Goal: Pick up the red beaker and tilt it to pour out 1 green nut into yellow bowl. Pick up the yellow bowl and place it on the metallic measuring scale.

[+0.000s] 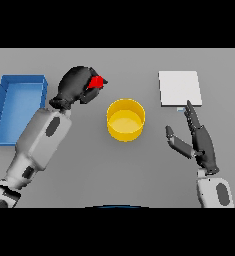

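Two hands up over the table (64,185), left hand (77,85) w/ fingers curled round the red beaker (96,82).

Yellow bowl (125,119) sits mid-table, upright, nothing touching it; can't tell if there's a nut inside. Red beaker is up-left of the bowl, near it but apart, mostly hidden in the left hand's grip w/ only a red edge poking out on the bowl side; can't tell its tilt or whether it's off the table. Right hand (201,141) is right of the bowl, well apart, fingers straight and spread, thumb out toward the bowl, holding nothing. Metallic measuring scale (179,88), a pale flat square, lies up-right of the bowl; right hand's fingertips (189,106) reach its near edge. Blue tray (1,102) far left of the bowl, beyond the left arm.
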Motion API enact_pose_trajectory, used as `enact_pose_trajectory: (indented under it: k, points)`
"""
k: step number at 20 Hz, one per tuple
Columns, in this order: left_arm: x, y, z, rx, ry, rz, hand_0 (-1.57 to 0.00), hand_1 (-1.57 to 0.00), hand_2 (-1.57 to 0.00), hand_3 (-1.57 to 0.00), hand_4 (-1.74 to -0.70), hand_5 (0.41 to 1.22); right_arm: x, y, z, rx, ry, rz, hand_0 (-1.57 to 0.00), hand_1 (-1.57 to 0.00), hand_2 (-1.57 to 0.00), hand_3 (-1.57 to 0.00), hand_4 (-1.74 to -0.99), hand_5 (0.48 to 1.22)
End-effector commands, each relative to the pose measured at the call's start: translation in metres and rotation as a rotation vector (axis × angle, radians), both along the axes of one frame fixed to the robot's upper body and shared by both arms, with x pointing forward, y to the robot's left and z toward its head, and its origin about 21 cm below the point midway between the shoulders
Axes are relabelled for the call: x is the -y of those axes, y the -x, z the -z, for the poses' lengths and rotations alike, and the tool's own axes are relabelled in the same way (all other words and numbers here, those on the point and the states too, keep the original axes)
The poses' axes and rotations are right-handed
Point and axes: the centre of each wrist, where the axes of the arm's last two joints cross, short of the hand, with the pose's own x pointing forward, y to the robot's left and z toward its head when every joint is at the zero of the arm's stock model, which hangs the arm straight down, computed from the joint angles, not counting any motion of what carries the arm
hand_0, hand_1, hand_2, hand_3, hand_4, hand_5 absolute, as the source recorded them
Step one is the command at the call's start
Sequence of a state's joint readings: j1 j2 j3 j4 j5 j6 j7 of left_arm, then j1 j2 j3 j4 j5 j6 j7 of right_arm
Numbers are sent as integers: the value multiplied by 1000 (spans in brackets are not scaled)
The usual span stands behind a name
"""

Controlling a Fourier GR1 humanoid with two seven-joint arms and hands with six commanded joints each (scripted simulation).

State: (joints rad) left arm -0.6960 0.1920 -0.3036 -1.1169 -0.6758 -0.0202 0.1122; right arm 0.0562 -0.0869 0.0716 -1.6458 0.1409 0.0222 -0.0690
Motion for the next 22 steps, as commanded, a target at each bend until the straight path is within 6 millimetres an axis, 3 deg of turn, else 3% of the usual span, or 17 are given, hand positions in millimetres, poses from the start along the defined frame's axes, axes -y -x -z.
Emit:
enact_pose_trajectory:
  k: [1,5,8,11,17,22]
  points:
    - [5,-2,-4,-1,-76,19,-1570,-1570,-1570,-1570,-1724,1160,0,-2,-2,7,-3,-1,1,1,1,1,-1287,694]
    - [16,-5,-13,-18,-330,125,-1571,-1571,-1571,-1570,-1734,1196,-5,-3,-1,1,10,4,1,1,1,1,-1290,694]
    - [28,-10,-23,-28,-506,182,-1571,-1571,-1571,-1571,-1606,1208,-2,-2,0,-23,-20,16,1,1,1,1,-1284,678]
    - [41,-15,-30,-35,-700,196,-1571,-1571,-1571,-1355,-1663,1214,-5,2,-1,-27,-57,23,1,1,1,1,-1279,651]
    - [68,-19,-36,-3,-964,271,-1571,-1571,-1571,-1203,-1709,1219,0,-2,-1,-45,-89,31,1,1,1,1,-1301,607]
    - [90,-16,-43,91,-1144,341,-1571,-1571,-1571,-1450,-1729,1220,1,-2,3,-47,-70,25,1,1,1,1,-1297,600]
